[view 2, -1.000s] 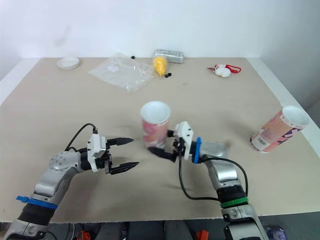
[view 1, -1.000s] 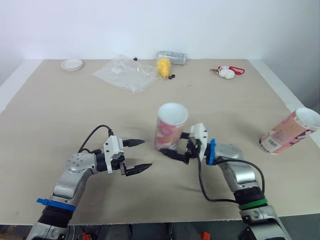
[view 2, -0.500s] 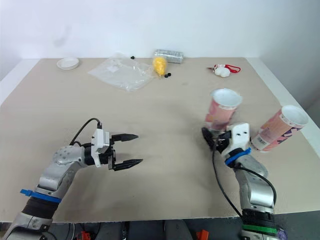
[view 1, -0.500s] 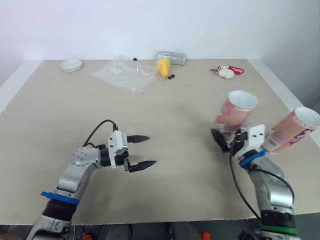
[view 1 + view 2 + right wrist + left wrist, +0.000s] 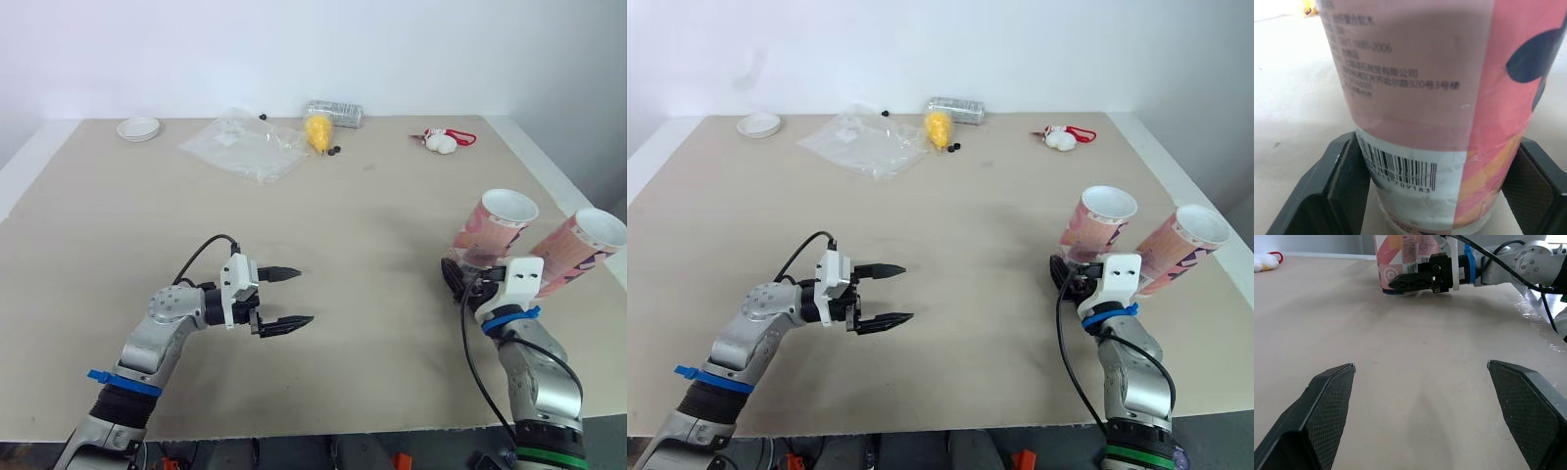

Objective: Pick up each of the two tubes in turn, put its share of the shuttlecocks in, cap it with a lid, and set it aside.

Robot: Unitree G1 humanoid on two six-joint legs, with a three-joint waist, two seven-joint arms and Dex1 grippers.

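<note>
My right gripper (image 5: 462,281) is shut on the base of a pink patterned tube (image 5: 490,230), open end up and tilted, at the table's right side. In the right wrist view the tube (image 5: 1420,98) sits between both black fingers (image 5: 1342,181). A second pink tube (image 5: 580,250) leans just to its right, at the table edge. My left gripper (image 5: 296,297) hovers open over bare table at front left, holding nothing. The left wrist view shows its gripper (image 5: 1421,364) spread wide, with the held tube (image 5: 1400,259) beyond. A yellow object (image 5: 319,130) lies at the back.
At the back lie a clear plastic bag (image 5: 245,147), a small white dish (image 5: 140,128), a silvery packet (image 5: 336,113), small black bits (image 5: 336,151) and a white-and-red item (image 5: 443,142). The right table edge (image 5: 563,186) runs close behind the tubes.
My right gripper has carried the tube from the table's middle over to the right, beside the second tube. My left gripper has moved slightly right, still open.
</note>
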